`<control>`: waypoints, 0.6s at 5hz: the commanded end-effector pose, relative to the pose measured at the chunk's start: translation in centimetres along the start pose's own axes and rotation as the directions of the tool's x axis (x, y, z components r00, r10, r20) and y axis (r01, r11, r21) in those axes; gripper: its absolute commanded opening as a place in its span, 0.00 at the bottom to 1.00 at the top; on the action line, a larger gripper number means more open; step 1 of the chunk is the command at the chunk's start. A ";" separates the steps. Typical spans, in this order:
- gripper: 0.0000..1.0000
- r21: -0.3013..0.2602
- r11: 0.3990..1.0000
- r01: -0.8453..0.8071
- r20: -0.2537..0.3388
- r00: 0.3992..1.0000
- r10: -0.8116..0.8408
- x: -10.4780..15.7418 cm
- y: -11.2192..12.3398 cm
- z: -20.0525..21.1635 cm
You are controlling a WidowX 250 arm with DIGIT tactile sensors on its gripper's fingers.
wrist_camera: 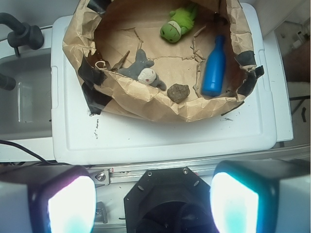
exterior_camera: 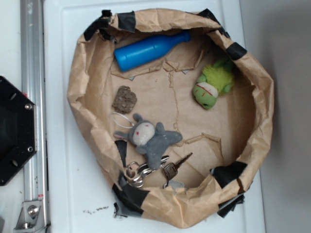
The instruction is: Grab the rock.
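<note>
Our pincer point(wrist_camera: 153, 204) hangs released, its two pads wide apart, well short of the crumpled brown paper nest point(exterior_camera: 80, 104) on the white worktop point(wrist_camera: 160, 138). Inside that nest we see the small pitted brownish-grey rock point(exterior_camera: 125, 99) beside the grey plush toy point(exterior_camera: 151, 137), below the blue plastic bottle point(exterior_camera: 150, 50).

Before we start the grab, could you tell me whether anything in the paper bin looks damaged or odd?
Yes: the brown paper lining on the bin floor is torn and cracked in several places, near the blue bottle and the keys. The rock lies free and intact.
</note>
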State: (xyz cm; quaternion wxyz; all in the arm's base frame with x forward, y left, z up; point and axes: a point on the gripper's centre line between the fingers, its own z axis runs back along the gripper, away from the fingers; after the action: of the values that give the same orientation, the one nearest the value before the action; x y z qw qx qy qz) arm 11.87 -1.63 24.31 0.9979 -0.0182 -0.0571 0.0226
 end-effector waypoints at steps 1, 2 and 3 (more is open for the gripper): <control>1.00 0.000 1.000 0.000 0.000 1.000 0.000 0.0 0.0 0.0; 1.00 -0.001 0.997 -0.079 -0.005 0.997 0.079 4.9 1.2 -1.7; 1.00 0.009 0.997 -0.083 -0.031 0.996 0.083 9.5 1.8 -5.8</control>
State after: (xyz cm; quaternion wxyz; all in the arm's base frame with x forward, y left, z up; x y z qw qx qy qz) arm 21.53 -0.24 18.12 0.9983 -0.0166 -0.0147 0.0531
